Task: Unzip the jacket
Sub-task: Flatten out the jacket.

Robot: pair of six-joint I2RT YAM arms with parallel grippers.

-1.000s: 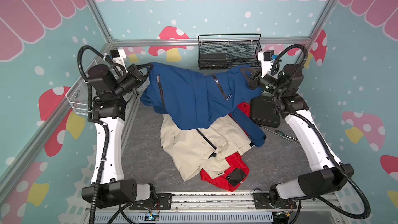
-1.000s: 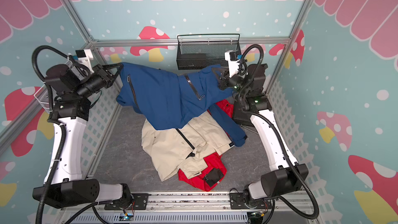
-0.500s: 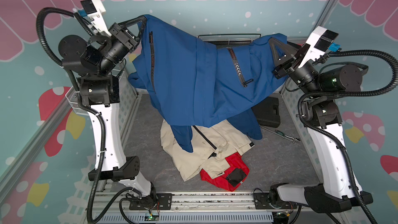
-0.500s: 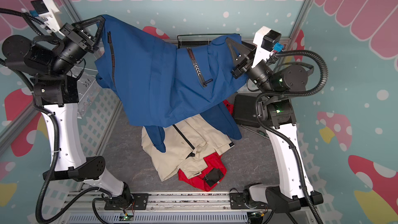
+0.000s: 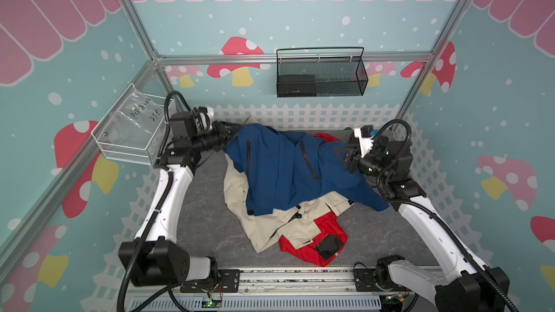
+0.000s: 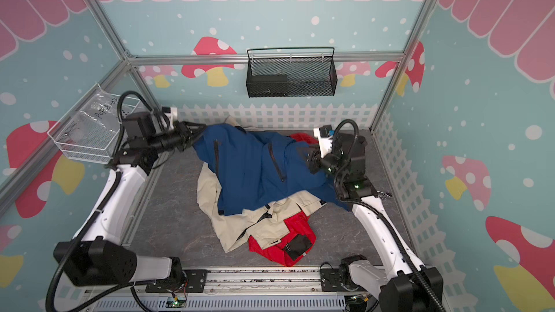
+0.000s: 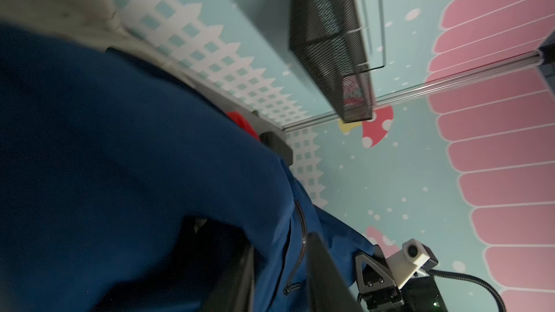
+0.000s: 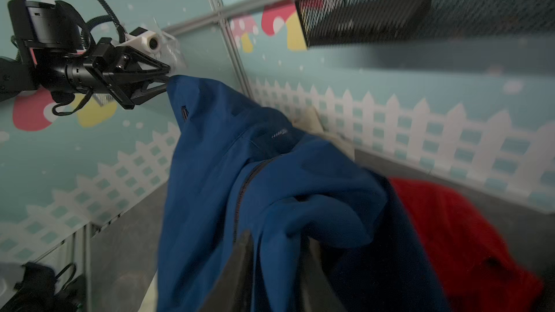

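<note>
Nearest us, a red jacket (image 5: 312,253) peeks from under a beige jacket (image 5: 270,229). Over both lies the blue jacket (image 5: 282,172), spread mid-table (image 5: 204,205). At its far corners our left gripper (image 5: 235,132) and right gripper (image 5: 341,157) each stand half parted around blue fabric. Beyond hangs a black mesh basket (image 5: 321,76).

The jacket (image 5: 285,172) lies atop other jackets (image 5: 282,229), between left hand (image 5: 232,129) and right hand (image 5: 342,157).
</note>
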